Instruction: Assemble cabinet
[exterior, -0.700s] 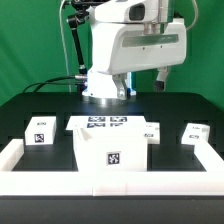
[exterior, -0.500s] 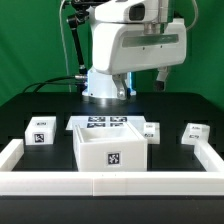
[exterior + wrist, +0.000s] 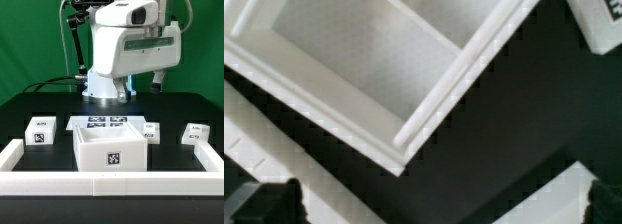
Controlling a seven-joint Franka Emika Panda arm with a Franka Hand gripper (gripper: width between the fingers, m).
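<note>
The cabinet body [image 3: 110, 150], a large white box with a marker tag on its front, stands at the middle of the black table. In the wrist view its white rim and pale recess [image 3: 367, 70] show from above. Small white tagged blocks [image 3: 150, 130] lie at the exterior view's left [image 3: 40, 130], right beside the body and at the right [image 3: 195, 133]. My gripper [image 3: 145, 85] hangs high above and behind the body, apart from everything. It is open and empty, and its dark fingertips [image 3: 260, 200] show at the edges of the wrist view [image 3: 438, 205].
The marker board [image 3: 105, 122] lies flat just behind the cabinet body. A low white wall [image 3: 110, 185] runs along the table's front and both sides. The robot base [image 3: 100, 90] stands at the back, before a green backdrop.
The robot hand has shifted slightly toward the exterior view's left. The cabinet body and the blocks have not moved.
</note>
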